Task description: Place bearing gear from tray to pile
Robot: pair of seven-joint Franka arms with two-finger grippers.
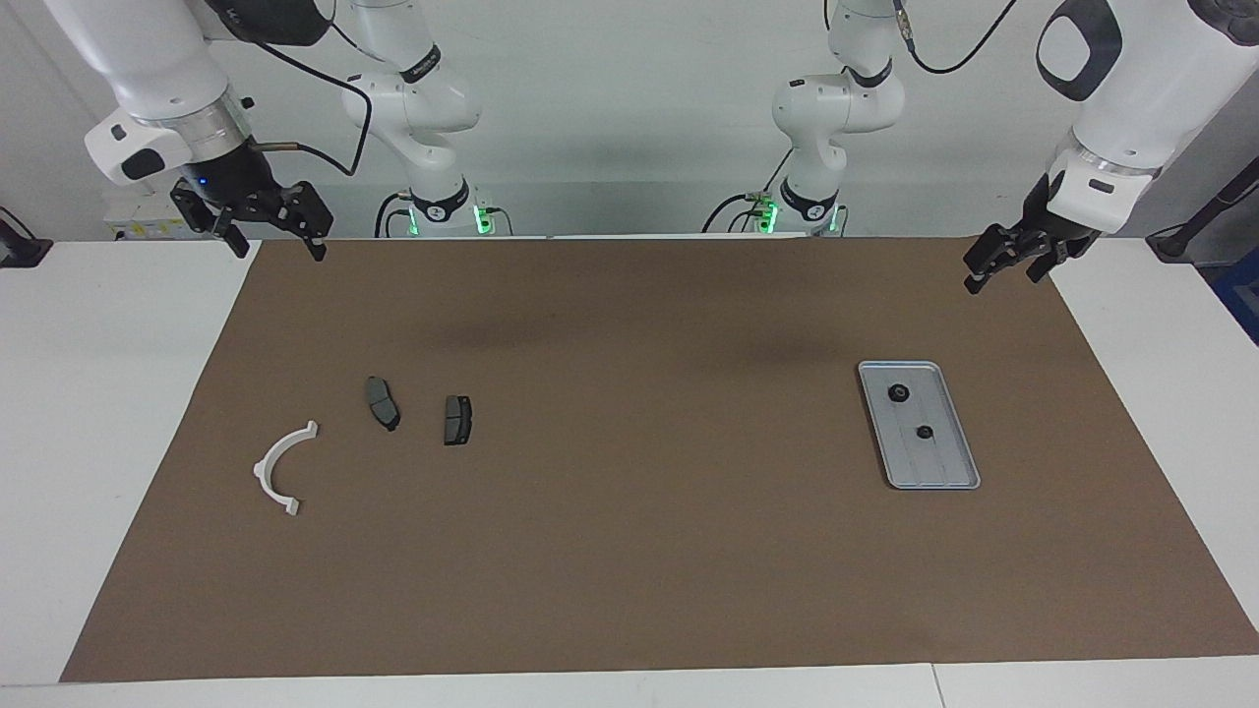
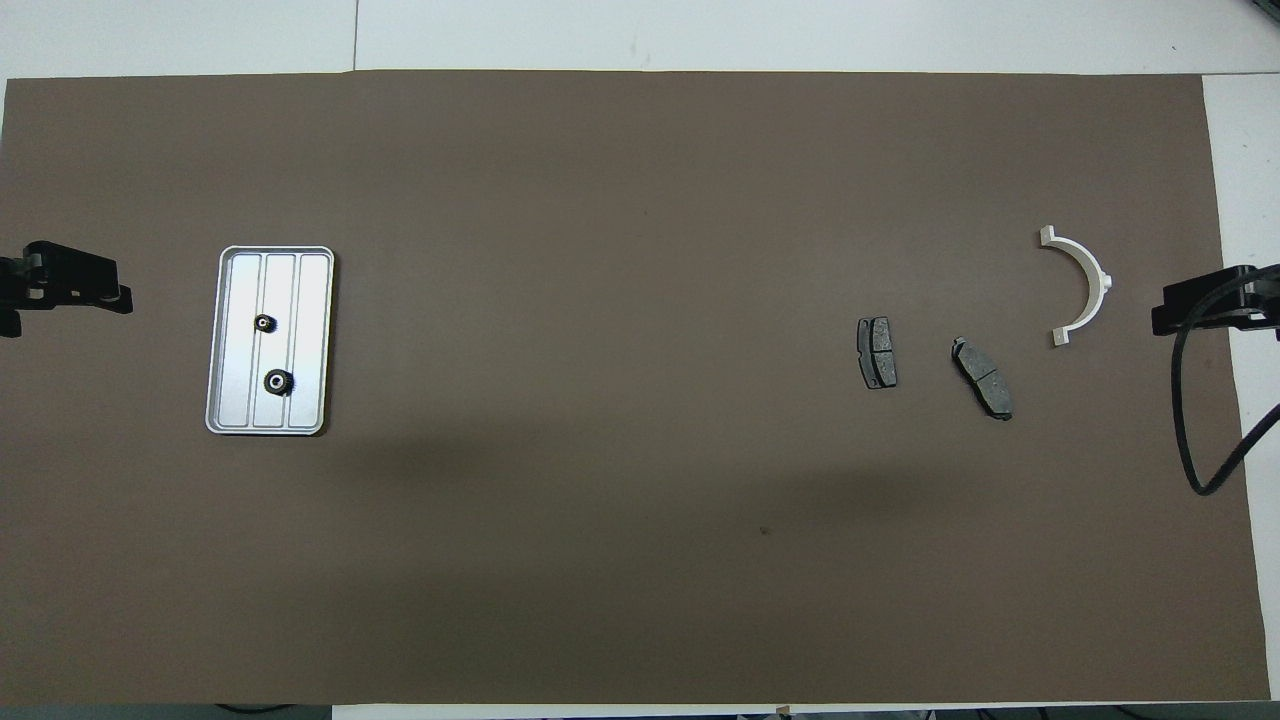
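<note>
So closest to the facing camera is the white half-ring bracket [image 1: 283, 466], lying flat on the brown mat [image 1: 629, 590] toward the right arm's end of the table. It's the outermost piece of the pile. A bit nearer to the robots sit the two dark brake-pad pieces: one angled pad [image 1: 383, 403], and beside it, toward the middle of the table, a squarer pad [image 1: 457, 420]. None of the three touch each other; it's a loose spread more than a heap.

Up above that end hangs the right gripper [image 1: 274, 236], raised over the mat's corner nearest the robots. Fingers spread apart, nothing in them.

The middle of the mat just has a couple of soft shadows.

Then toward the left arm's end you get the tray [image 1: 944, 472], grey metal with lengthwise ridges, lying flat and well apart from the pile. Two small black bearing gears are in it: the bigger gear [image 1: 897, 392] at the end nearer to the robots, the smaller gear [image 1: 924, 431] around the tray's middle. They're near each other but not touching.

Last, the left gripper [image 1: 1003, 267] hovers over the mat's edge by the robots' end, above and clear of the tray. Released too, holding nothing.
</note>
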